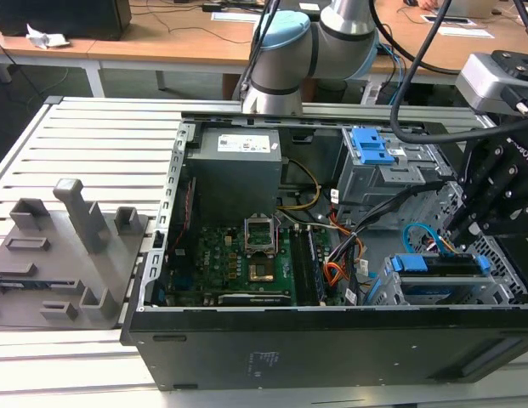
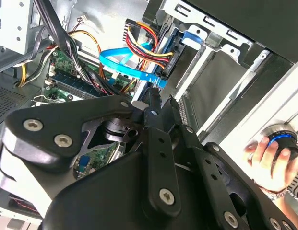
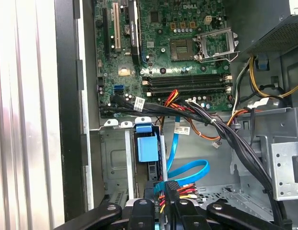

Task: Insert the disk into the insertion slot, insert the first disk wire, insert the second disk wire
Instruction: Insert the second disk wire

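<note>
Gripper [image 2: 153, 103] fingers sit lowest and nearest in both wrist views, black and bolted, parted slightly at the dark end plug of the light-blue flat cable [image 3: 187, 167]; in the second wrist view the narrow fingertips [image 2: 152, 98] are not yet closed on that plug, close to where the blue ribbon [image 2: 125, 64] ends. Just beyond the tips, the bundle of red, orange and yellow leads [image 2: 144, 40] runs into a dark plug at the end of the hard drive, beside the light-blue cable's plug. In the first wrist view these orange-red wires [image 3: 180, 188] lie just beside the blue loop, close to the fingers.

The hard drive [image 1: 442, 265] in its bright blue carrier already sits inside the perforated silver drive cage [image 1: 446, 293], near the front of the case on the exterior view's right; its blue handle [image 3: 148, 147] shows in the first wrist view within the cage's bay. In the exterior view the black gripper [image 1: 468, 223] hangs just above this cage, with the blue cable [image 1: 417, 234] looping beside it.

Farther in, the green motherboard [image 3: 182, 38] carries an open processor socket [image 3: 216, 43] and memory slots. Beyond it stand the grey power supply [image 1: 236, 174] and the taller grey bay with a blue latch [image 1: 371, 146].

A person's hand [image 2: 271, 158] grips a blue-ringed knob outside the case in the second wrist view.
</note>
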`<state>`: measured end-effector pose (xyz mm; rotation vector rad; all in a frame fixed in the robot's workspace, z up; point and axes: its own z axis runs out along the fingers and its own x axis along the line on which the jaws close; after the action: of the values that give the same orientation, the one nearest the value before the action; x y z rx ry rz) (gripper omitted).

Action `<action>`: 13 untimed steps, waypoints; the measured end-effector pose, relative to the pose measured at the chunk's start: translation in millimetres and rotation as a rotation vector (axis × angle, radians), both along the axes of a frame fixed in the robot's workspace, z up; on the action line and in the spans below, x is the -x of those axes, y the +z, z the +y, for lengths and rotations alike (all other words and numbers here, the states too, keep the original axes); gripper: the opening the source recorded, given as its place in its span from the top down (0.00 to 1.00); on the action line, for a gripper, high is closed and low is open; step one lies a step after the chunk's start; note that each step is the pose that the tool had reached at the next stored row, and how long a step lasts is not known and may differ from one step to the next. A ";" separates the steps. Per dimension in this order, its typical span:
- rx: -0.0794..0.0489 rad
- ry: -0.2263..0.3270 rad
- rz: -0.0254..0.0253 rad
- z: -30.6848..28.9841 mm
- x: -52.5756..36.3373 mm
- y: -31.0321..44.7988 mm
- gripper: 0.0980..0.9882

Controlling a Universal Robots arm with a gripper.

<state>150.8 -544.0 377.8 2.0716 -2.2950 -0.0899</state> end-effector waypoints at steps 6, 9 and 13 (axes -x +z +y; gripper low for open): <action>0.000 0.000 0.0000 0.0 0.0 0.1 0.86; 0.000 0.000 0.0000 0.0 0.0 0.1 0.99; 0.000 0.000 0.0000 0.0 0.0 0.2 0.99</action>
<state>150.8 -544.0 378.0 2.0716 -2.2951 -0.0900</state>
